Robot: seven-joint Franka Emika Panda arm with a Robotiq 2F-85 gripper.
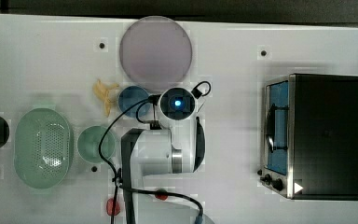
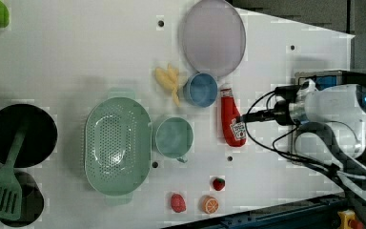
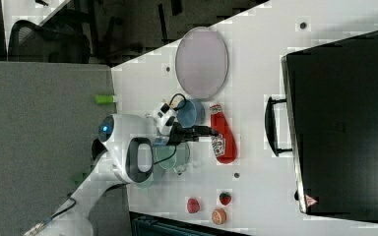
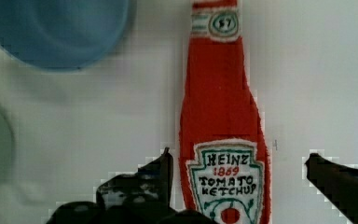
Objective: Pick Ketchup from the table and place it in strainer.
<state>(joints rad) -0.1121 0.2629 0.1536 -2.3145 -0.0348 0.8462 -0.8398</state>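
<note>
Over the Ketchup the gripper hangs, fingers spread wide and holding nothing, straddling the flat-lying bottle for a grasp (judging); the strainer lies well apart, beyond the cup.

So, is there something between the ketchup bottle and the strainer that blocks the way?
Yes. In the left view, the small green cup sits on the table between the Ketchup and the strainer, so the bottle likely must be carried over it.

Ketchup looks like fuzzy knitted cloth w/ stitched label; strainer smooth perforated plastic
</note>
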